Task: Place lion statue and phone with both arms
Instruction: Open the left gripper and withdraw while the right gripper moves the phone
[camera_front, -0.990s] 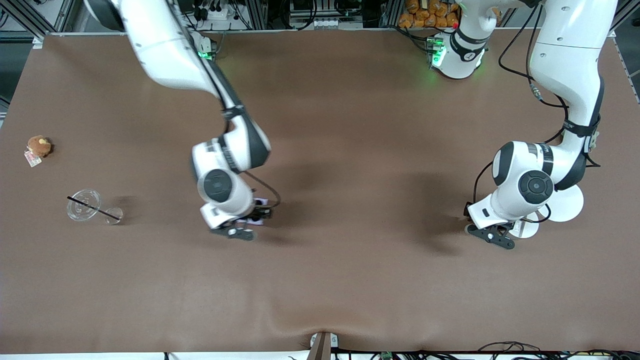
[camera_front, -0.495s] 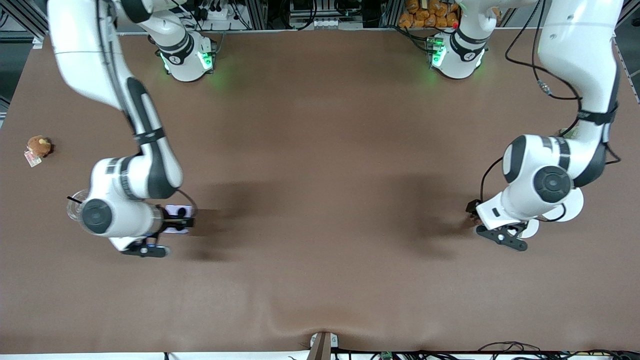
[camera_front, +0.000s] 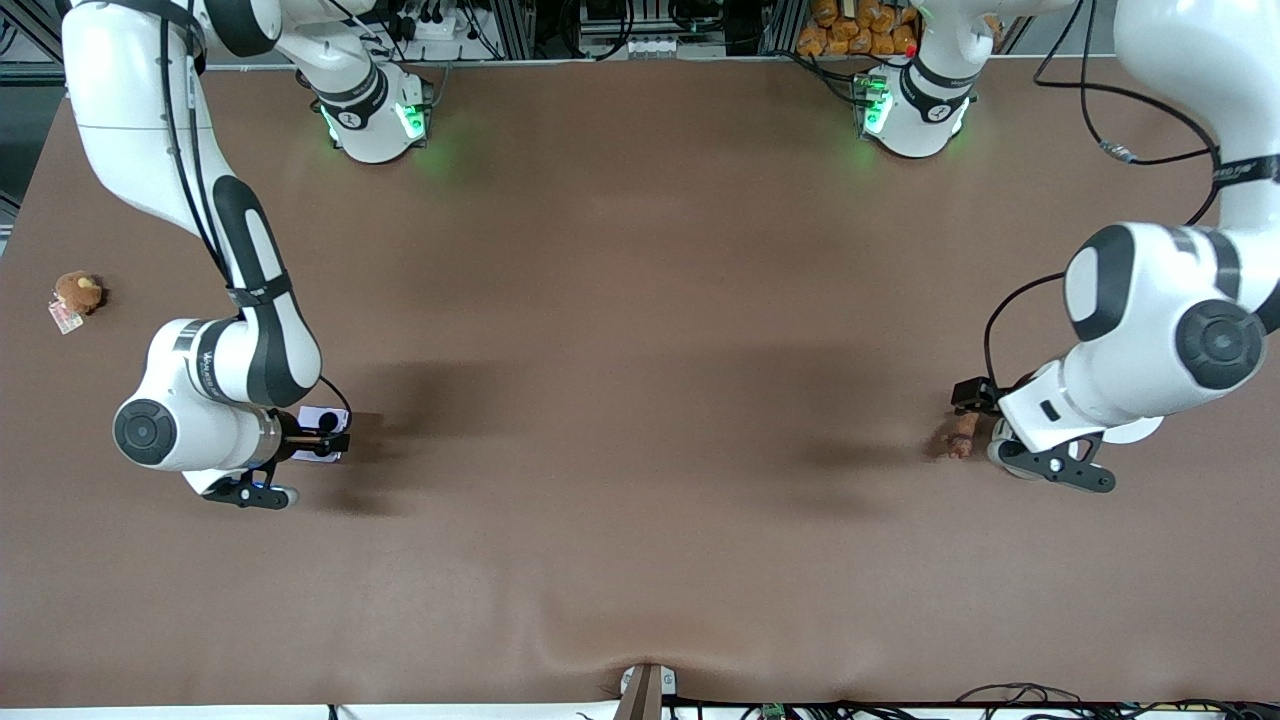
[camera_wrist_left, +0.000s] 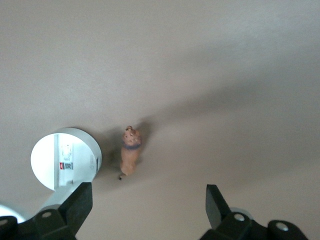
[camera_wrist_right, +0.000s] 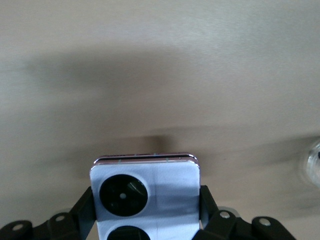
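The lion statue (camera_front: 958, 437), a tiny reddish-brown figurine, rests on the brown table toward the left arm's end, beside a white disc (camera_wrist_left: 65, 160). My left gripper (camera_front: 985, 420) hangs high above it, open, with nothing between its fingers. In the left wrist view the lion statue (camera_wrist_left: 131, 156) lies clear of the left gripper (camera_wrist_left: 147, 207). The phone (camera_front: 322, 420), pale lavender with two black circles, is held over the table toward the right arm's end. My right gripper (camera_front: 325, 440) is shut on it. In the right wrist view the phone (camera_wrist_right: 145, 187) fills the gap in my right gripper (camera_wrist_right: 146, 205).
A round brown plush with a tag (camera_front: 78, 292) lies at the right arm's end of the table. White discs (camera_front: 1135, 430) sit partly under the left arm. A clear object (camera_wrist_right: 315, 170) shows near the phone. The tablecloth has a fold (camera_front: 600, 640) at the front edge.
The right arm has swung toward its own end of the table with the phone in its grip. The left gripper has opened and drawn off the lion statue, which now sits on the table.
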